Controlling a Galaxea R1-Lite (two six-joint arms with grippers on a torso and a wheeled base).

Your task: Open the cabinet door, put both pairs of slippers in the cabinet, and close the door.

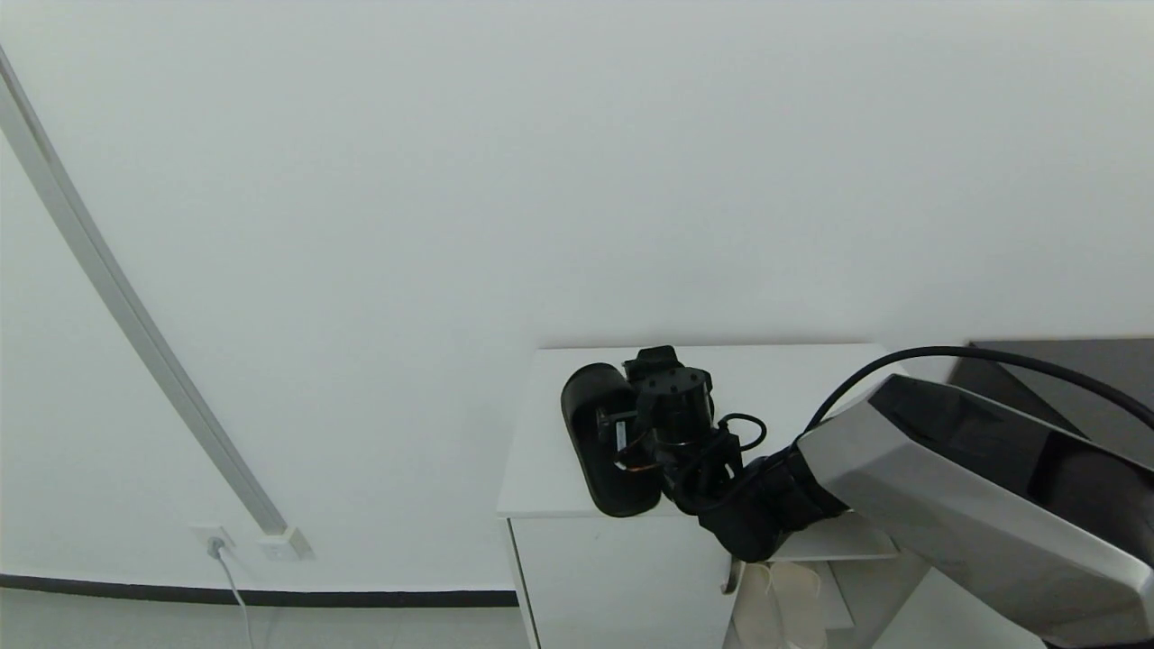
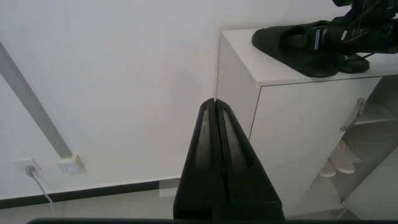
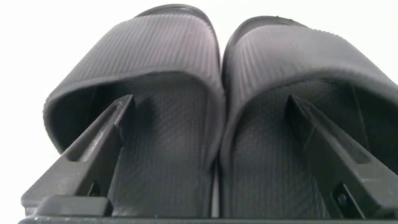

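Our right claw (image 3: pixel 210 102) is spread wide inside the black slippers (image 3: pixel 155 62), one finger per shoe, likely so that closing pinches the pair together off the cabinet (image 1: pixel 622 577) top. Our left claw (image 2: pixel 216 106) hangs pressed together, empty. Pale slippers (image 2: pixel 343 160), seemingly, sit on a shelf inside.

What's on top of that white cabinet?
A pair of black slippers lies there, the right gripper tucked inside them. The arm hides part of the cabinet top.
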